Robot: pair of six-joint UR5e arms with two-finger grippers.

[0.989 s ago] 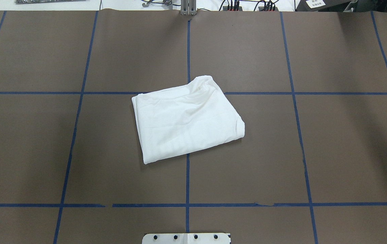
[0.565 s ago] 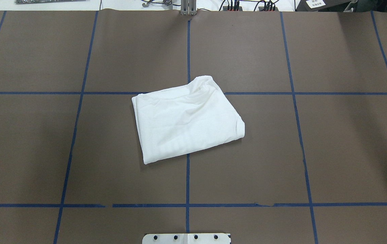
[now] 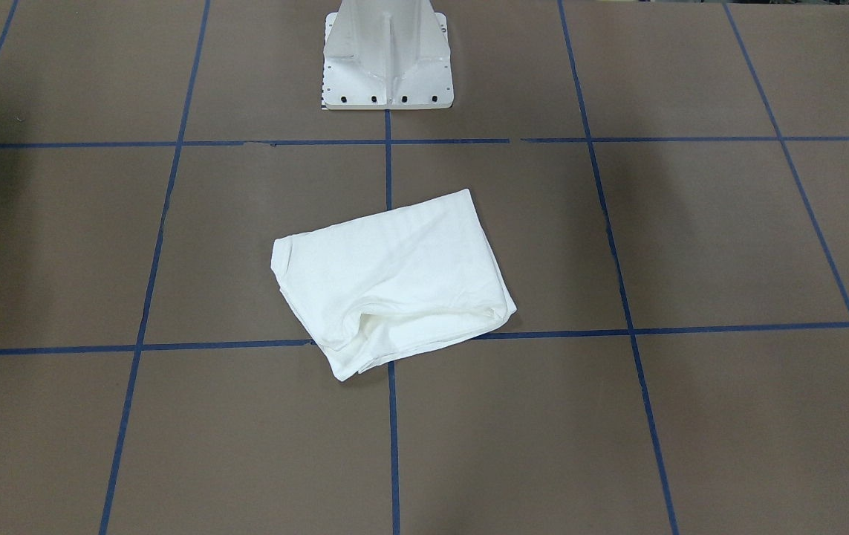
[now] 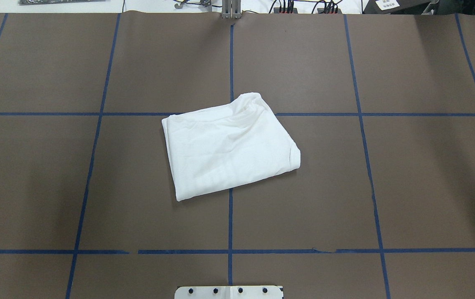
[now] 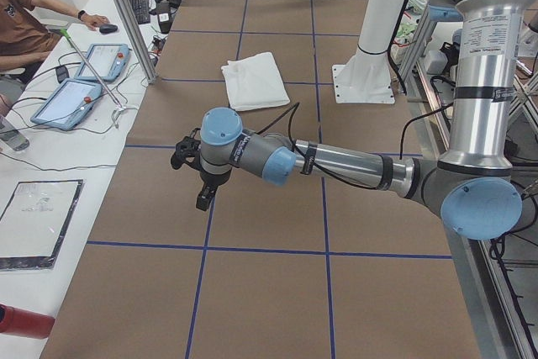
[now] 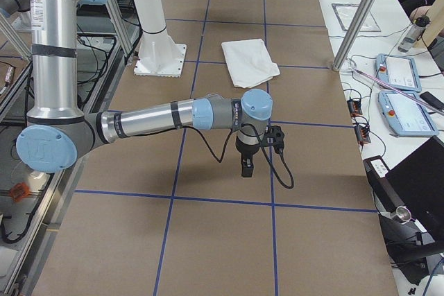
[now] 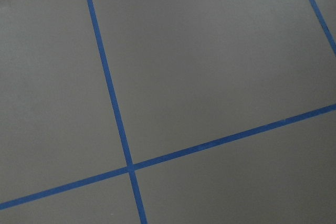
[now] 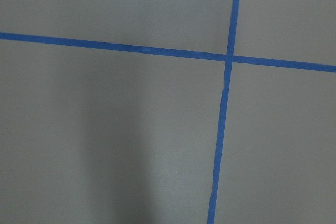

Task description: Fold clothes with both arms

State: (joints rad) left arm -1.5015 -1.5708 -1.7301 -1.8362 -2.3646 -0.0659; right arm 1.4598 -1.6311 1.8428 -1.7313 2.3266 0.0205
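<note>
The white T-shirt (image 4: pixel 229 149) lies folded into a rough rectangle at the middle of the brown table. It also shows in the front-facing view (image 3: pixel 394 282), the left view (image 5: pixel 255 80) and the right view (image 6: pixel 250 60). My left gripper (image 5: pixel 202 195) hangs over bare table far to the shirt's left. My right gripper (image 6: pixel 247 168) hangs over bare table far to its right. Both show only in the side views, so I cannot tell if they are open or shut. The right wrist view shows only table and blue tape; the left also shows a white surface past the table's edge.
Blue tape lines (image 4: pixel 230 224) grid the table. The white pedestal base (image 3: pixel 387 59) stands at the robot's edge. A side bench with tablets (image 5: pixel 80 81) and an operator (image 5: pixel 25 23) lies beyond the far edge, behind metal posts (image 5: pixel 126 14).
</note>
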